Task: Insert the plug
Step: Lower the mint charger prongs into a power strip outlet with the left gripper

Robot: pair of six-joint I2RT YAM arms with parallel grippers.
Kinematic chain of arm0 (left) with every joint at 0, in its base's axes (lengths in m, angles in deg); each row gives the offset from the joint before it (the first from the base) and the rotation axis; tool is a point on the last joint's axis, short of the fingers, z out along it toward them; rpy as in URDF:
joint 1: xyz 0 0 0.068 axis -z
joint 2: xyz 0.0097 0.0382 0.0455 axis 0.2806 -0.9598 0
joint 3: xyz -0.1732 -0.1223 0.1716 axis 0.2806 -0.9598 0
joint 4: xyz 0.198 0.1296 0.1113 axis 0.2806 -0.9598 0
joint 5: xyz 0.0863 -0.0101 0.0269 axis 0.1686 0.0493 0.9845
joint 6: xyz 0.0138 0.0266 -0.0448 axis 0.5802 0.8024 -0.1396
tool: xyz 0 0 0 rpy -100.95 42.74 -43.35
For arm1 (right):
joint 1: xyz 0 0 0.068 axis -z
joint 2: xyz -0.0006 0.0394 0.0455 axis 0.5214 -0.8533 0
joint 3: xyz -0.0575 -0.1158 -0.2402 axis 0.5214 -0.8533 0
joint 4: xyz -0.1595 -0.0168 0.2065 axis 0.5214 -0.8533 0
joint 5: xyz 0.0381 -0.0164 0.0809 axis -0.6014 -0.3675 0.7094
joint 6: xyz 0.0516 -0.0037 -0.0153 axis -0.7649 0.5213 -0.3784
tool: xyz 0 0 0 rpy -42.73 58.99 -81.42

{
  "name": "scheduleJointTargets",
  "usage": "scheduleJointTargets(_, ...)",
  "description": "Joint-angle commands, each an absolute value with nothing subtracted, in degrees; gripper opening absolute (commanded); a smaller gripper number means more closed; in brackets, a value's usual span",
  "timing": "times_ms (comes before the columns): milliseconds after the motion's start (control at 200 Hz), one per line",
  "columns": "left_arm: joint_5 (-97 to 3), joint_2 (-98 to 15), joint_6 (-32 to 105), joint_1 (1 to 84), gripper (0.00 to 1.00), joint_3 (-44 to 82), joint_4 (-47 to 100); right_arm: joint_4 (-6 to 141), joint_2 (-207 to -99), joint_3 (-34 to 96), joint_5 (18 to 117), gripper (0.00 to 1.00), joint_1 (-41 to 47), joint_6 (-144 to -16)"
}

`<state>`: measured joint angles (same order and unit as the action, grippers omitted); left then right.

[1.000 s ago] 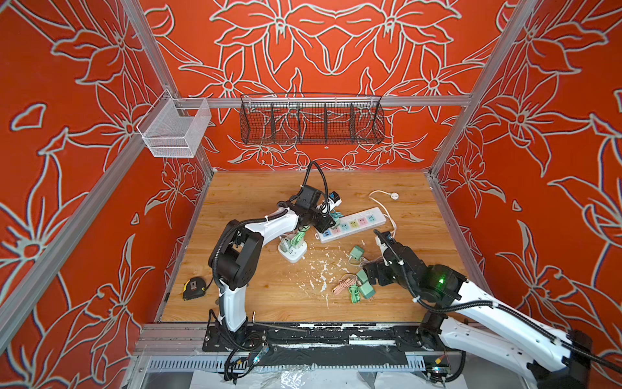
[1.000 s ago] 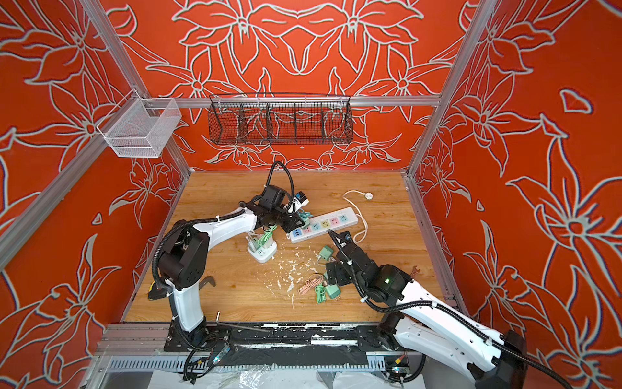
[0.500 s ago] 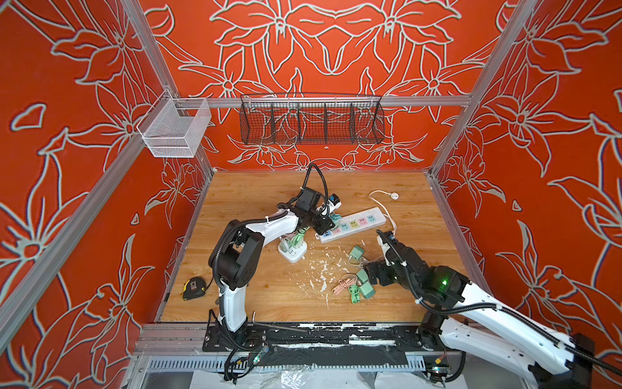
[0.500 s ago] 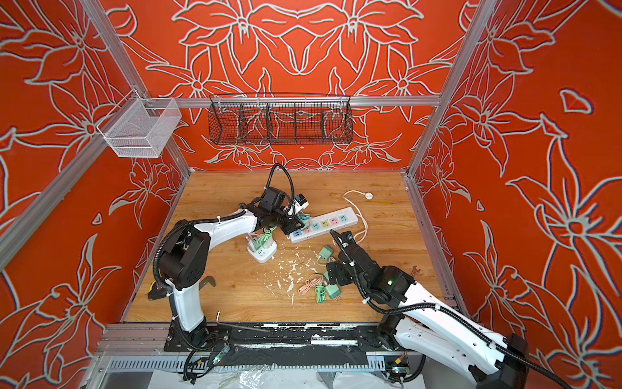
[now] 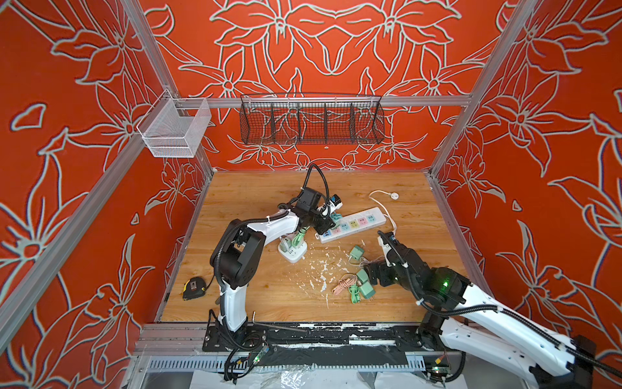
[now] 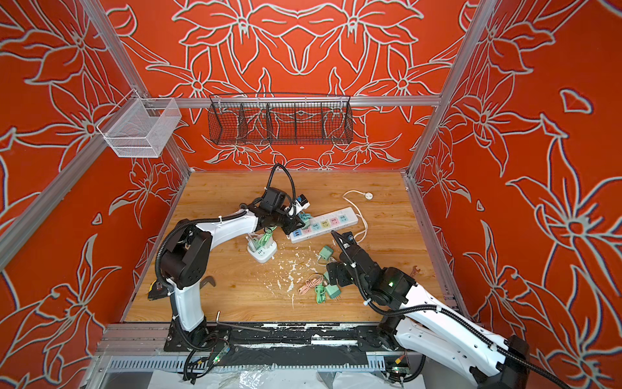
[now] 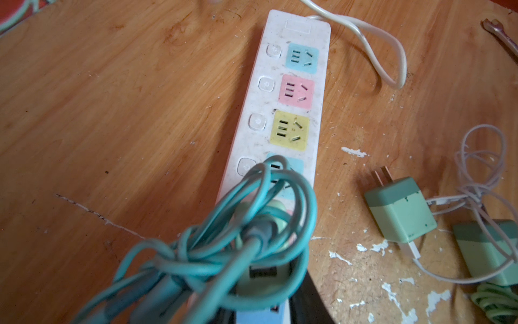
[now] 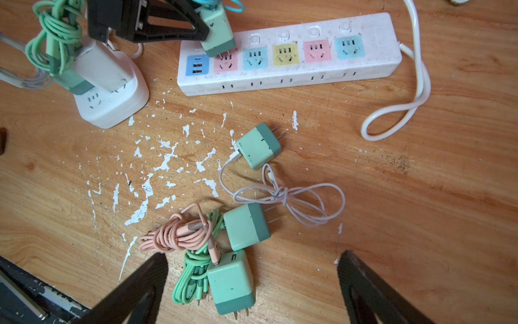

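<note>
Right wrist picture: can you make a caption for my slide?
Left end effector holds a green plug, prongs at the pink socket of the power strip; three more plugs lie on the table.

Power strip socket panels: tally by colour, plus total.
Light blue panels: 2
Pink panels: 2
Yellow panel: 1
Dark blue USB panel: 1
Total: 6
</note>
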<state>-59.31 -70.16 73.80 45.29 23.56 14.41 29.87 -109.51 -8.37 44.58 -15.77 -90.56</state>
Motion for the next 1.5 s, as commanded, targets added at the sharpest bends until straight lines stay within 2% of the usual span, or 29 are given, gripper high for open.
scheduleJointTargets(0, -59.86, -72.06, 76.56, 45.65, 0.00, 25.02, 13.45, 30.17, -108.83, -9.29, 43.82, 0.97, -15.44, -91.75)
scheduleJointTargets(350, -58.74, -74.84, 82.52, 45.74, 0.00, 29.19, 3.90, 30.95, -109.09, -9.35, 43.99, 0.98, -15.47, -91.43)
scheduleJointTargets(726, -54.19, -76.63, 85.63, 45.74, 0.00, 28.02, 3.57, 31.84, -109.88, -9.35, 44.34, 0.98, -15.49, -91.26)
scheduleJointTargets(971, -53.44, -79.09, 84.64, 45.70, 0.00, 31.13, 0.65, 31.57, -110.24, -9.19, 44.43, 0.98, -15.50, -91.21)
scheduleJointTargets(1156, -54.71, -82.92, 83.44, 45.48, 0.00, 37.12, -6.75, 31.44, -110.15, -9.18, 44.47, 0.97, -15.39, -91.34)
scheduleJointTargets(1496, -53.93, -84.53, 80.61, 45.48, 0.00, 39.08, -9.69, 31.44, -109.81, -9.29, 44.61, 0.97, -15.46, -91.35)
